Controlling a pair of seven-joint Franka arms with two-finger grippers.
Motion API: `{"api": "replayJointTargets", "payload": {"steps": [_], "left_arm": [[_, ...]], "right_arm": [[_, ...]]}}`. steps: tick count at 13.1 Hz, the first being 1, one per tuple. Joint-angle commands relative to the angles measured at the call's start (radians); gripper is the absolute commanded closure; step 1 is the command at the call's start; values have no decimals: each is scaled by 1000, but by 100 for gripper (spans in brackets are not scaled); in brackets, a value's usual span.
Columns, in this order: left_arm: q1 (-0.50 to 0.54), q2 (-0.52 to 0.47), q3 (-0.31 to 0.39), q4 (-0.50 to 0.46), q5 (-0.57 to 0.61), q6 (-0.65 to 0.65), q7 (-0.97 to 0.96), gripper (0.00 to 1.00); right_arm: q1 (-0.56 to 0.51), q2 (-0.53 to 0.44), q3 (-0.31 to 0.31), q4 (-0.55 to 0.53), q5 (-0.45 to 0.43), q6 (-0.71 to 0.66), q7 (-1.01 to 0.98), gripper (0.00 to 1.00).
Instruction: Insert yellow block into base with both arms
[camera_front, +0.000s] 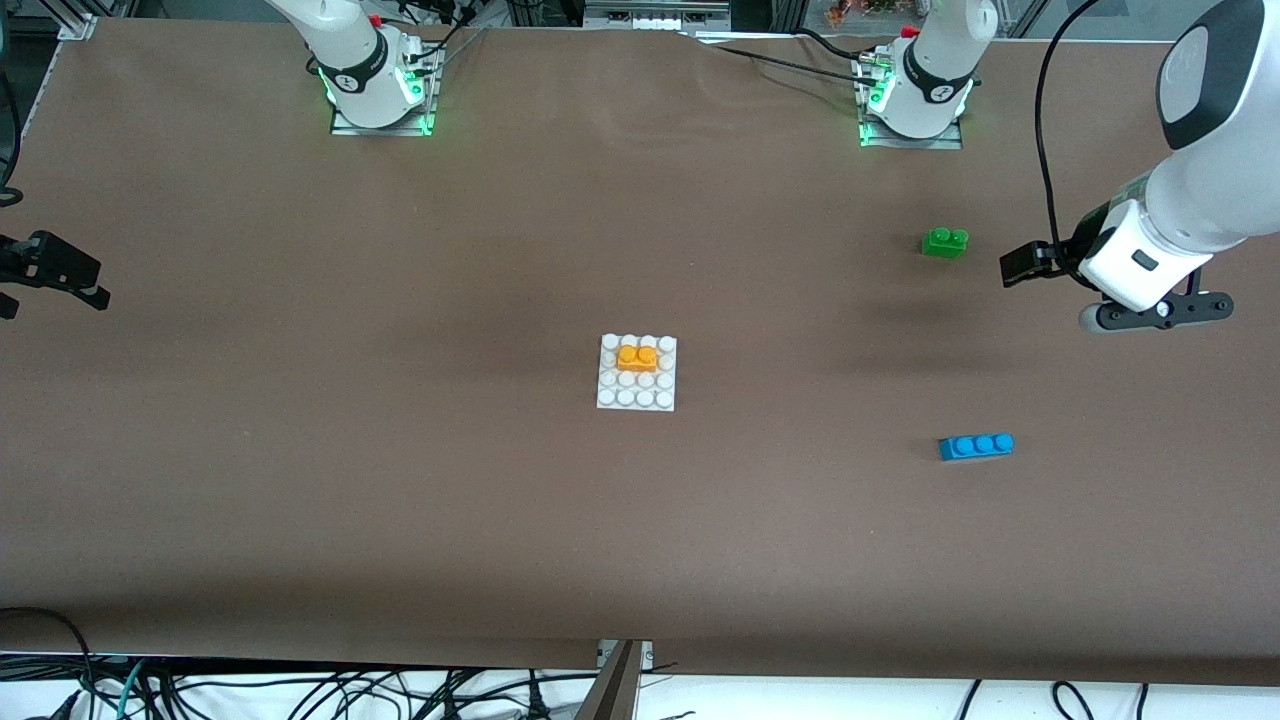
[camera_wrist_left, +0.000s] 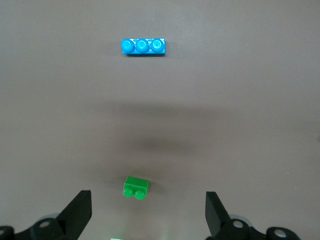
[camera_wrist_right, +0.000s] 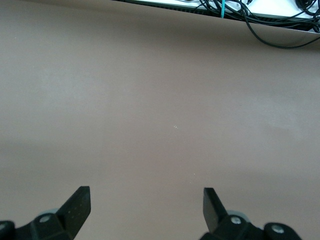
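The yellow block sits pressed onto the white base at the middle of the table, in the stud rows farther from the front camera. No gripper touches either one. My left gripper hangs open and empty over the left arm's end of the table, raised above the spot beside the green brick. In the left wrist view its gripper has wide-apart fingers. My right gripper is open and empty over bare table at the right arm's end. Only its black hand shows in the front view.
A green two-stud brick lies toward the left arm's end. A blue three-stud brick lies nearer to the front camera than the green one. Cables hang past the table's front edge.
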Motion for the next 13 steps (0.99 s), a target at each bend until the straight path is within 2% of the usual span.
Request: {"api": "replayJointTargets", "payload": {"steps": [1,5,13], "left_arm": [[19,-32,-12,-20,-24,19,27,0],[19,-25,-9,31,-53,21,27,0],[19,-20,-6,46,-54,22,27,0]], "right_arm": [[0,-2,2,4,-8,-9,-11,0],[0,-2,2,4,-8,-9,-9,0],[-2,-2,2,2,-8,-10,-7,0]]}}
